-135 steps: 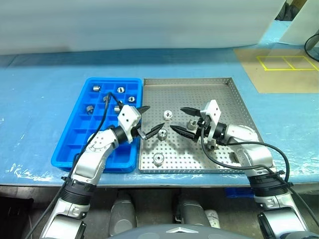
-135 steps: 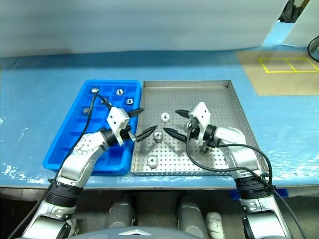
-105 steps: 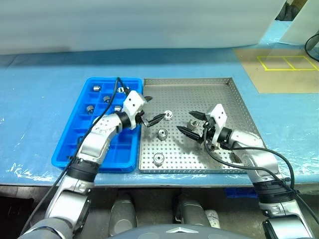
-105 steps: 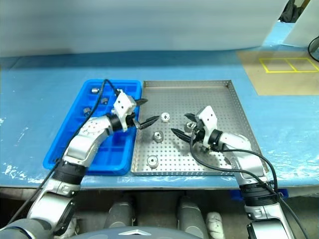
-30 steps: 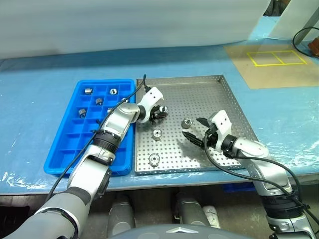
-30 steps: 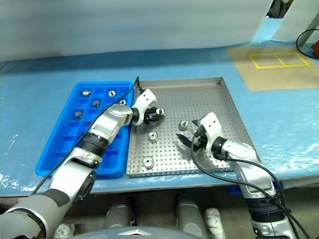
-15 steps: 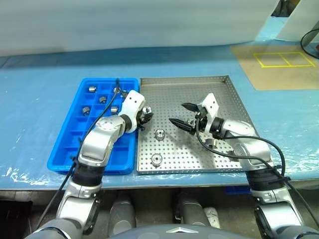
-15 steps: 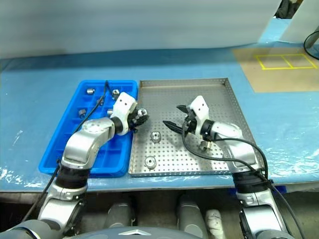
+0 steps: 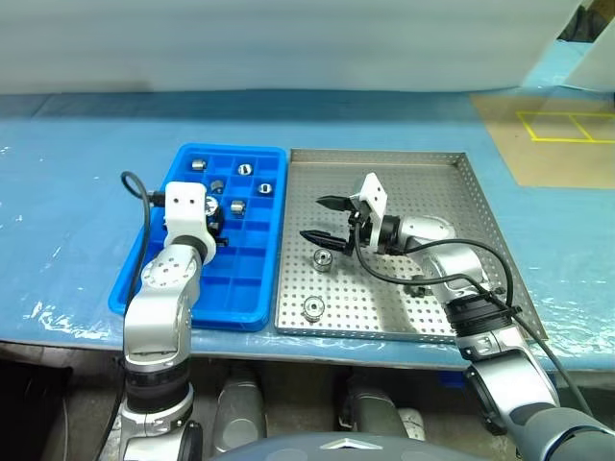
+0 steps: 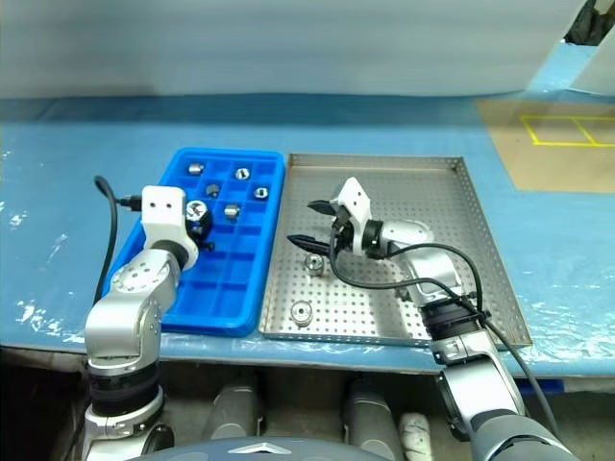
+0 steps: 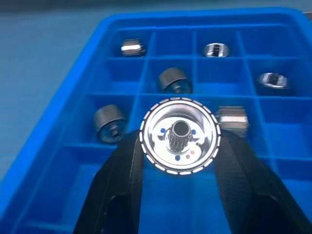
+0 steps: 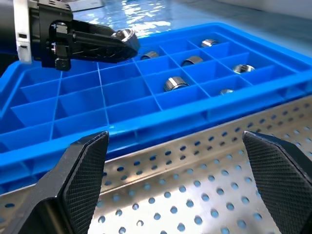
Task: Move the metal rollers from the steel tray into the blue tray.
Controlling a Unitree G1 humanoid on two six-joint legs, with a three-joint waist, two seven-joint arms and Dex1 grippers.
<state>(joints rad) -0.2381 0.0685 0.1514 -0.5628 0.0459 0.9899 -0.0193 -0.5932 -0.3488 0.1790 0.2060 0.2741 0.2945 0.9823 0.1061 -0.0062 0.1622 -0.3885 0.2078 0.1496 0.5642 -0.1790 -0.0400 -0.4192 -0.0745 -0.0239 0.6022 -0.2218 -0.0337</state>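
Blue tray (image 9: 154,279) on the left, butted against steel tray (image 9: 452,192) on the right. Left gripper (image 11: 179,146) over the blue tray's cells, pinching one metal roller (image 11: 179,135) between both black fingers, dark centre hole facing the wrist camera. Six more rollers (image 11: 173,79) in the far cells beyond it; one of them (image 11: 233,118) half hidden behind the held piece. Right gripper (image 9: 320,219) over the steel tray near the blue tray's rim, fingers (image 12: 83,170) spread wide, nothing between them. Two loose rollers on the perforated sheet: one (image 9: 324,259) just below the right gripper's tips, another (image 9: 312,307) nearer the front rim. Possibly a third (image 9: 417,285) tucked under the right forearm and cable, too hidden to tell. Steel tray's front rim partly covered by the right arm.
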